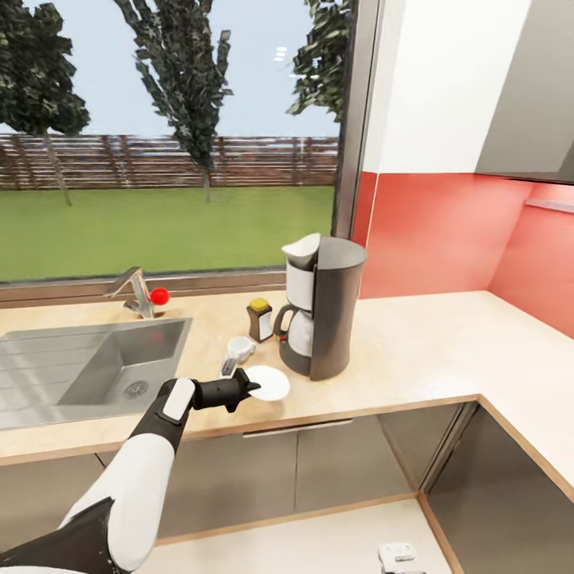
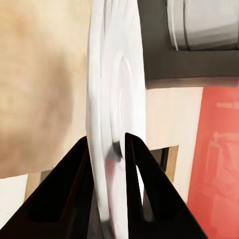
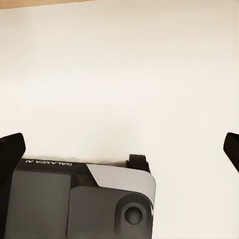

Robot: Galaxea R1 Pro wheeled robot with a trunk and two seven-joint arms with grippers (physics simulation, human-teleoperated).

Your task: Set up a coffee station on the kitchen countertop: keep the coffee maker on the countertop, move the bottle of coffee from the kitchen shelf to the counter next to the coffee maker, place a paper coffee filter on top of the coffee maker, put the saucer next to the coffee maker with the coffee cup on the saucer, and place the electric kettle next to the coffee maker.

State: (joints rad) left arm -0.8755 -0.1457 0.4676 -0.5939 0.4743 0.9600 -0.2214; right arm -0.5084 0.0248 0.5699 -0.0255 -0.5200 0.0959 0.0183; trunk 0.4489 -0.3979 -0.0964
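The left claw [image 1: 253, 388] is closed on the near edge of a white saucer [image 1: 269, 383], holding it at the front part of the light wooden bench [image 1: 414, 359]. In the left wrist view the two black fingers [image 2: 137, 169] pinch the saucer's [image 2: 112, 109] rim, one on each face.

Just beyond the claw, a white coffee cup [image 1: 238, 349] lies tipped on the bench, close to the saucer. Further beyond stands a small coffee jar [image 1: 260, 319] with a yellow lid. Past the saucer, on the side away from the sink [image 1: 104, 367], stands the tall grey coffee maker [image 1: 323, 315], its white carafe facing the jar.

The right claw [image 3: 119, 144] has its fingertips [image 3: 11, 149] spread wide apart at the picture's edges, with nothing between them, above a pale floor [image 3: 129, 74].
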